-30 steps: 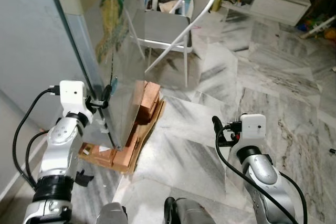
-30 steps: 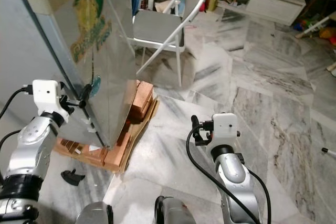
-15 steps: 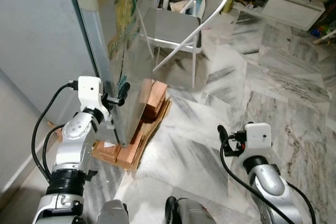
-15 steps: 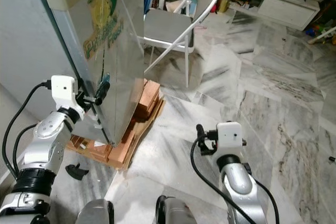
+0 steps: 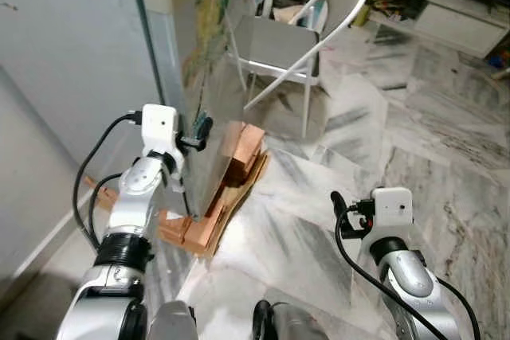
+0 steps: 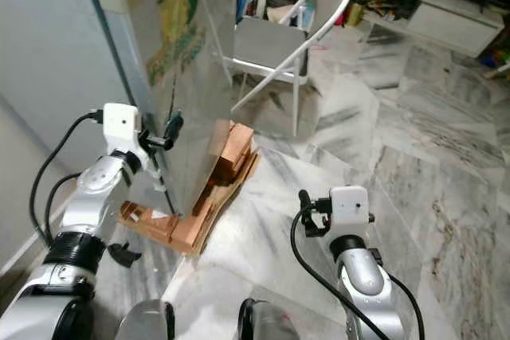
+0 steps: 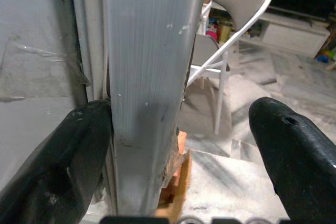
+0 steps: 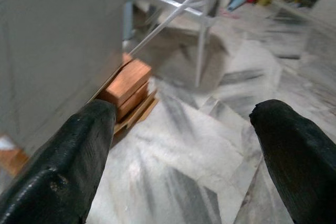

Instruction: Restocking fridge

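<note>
The small grey fridge (image 5: 80, 45) stands on bricks (image 5: 243, 145) and a wooden board. Its silver door (image 5: 203, 53) carries a green and yellow sticker. My left gripper (image 5: 199, 129) is open at the door's free edge (image 7: 147, 77), about halfway up. In the left wrist view one black finger (image 7: 68, 156) lies against the edge on the fridge-body side, and the other finger (image 7: 294, 150) stands well off the door's front. My right gripper (image 5: 335, 203) hangs low over the marble floor, open with nothing between its fingers (image 8: 84, 150).
A white folding chair (image 5: 319, 25) stands just beyond the fridge. A low white cabinet (image 5: 446, 13) with clutter runs along the far wall. A wall (image 5: 32, 165) is close on my left. A small black piece (image 6: 123, 254) lies on the floor by the board.
The camera has swung, so the fridge sits further right in the picture. My left gripper has come up to the door's edge and stays there. The right gripper has barely moved.
</note>
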Robot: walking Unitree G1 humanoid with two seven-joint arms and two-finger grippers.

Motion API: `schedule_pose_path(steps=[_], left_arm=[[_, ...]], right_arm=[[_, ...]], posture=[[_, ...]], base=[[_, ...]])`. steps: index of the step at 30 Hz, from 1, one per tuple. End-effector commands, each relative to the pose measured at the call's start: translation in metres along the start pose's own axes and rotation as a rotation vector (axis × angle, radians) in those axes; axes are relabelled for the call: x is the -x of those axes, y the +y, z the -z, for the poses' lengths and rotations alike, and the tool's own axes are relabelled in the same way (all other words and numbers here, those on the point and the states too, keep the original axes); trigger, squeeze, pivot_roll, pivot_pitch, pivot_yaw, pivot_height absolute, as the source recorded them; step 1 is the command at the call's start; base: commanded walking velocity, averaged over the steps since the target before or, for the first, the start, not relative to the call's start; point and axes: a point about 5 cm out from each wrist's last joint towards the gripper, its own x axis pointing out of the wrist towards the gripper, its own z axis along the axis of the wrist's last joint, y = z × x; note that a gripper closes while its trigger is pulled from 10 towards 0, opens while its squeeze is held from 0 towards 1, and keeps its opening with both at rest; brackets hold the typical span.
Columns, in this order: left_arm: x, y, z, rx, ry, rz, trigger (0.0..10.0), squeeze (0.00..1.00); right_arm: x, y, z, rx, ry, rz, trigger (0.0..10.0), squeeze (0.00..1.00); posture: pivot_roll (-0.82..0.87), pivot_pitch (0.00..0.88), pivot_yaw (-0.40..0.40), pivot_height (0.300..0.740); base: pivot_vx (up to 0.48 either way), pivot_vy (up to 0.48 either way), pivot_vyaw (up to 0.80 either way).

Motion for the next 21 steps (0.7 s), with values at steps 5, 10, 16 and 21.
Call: schedule_pose_path(steps=[5,10,16,21], left_arm=[[-0.001,-0.143,-0.047,-0.087,-0.204,0.592,10.0,0.0],[-0.014,-0.126,-0.049,-0.054,-0.204,0.479,10.0,0.0],[-0.006,-0.057,-0.027,-0.108,-0.124,0.274,10.0,0.0],[0.017,-0.019,-0.01,-0.095,-0.057,0.196,10.0,0.0]], right_arm=[[0.015,-0.005,0.016,0.028,0.078,-0.017,10.0,0.0],[0.014,-0.003,0.014,0.028,0.05,-0.015,10.0,0.0],[0.014,-0.001,0.014,0.036,0.024,-0.044,10.0,0.0],[0.013,0.0,0.012,0.056,-0.002,-0.065,10.0,0.0]], posture=[[0.04,0.107,-0.107,0.74],[0.03,0.103,-0.103,0.74],[0.06,0.103,-0.109,0.74],[0.07,0.103,-0.106,0.74]], base=[[0.0,0.0,0.0],[0.0,0.0,0.0],[0.0,0.0,0.0],[0.0,0.0,0.0]])
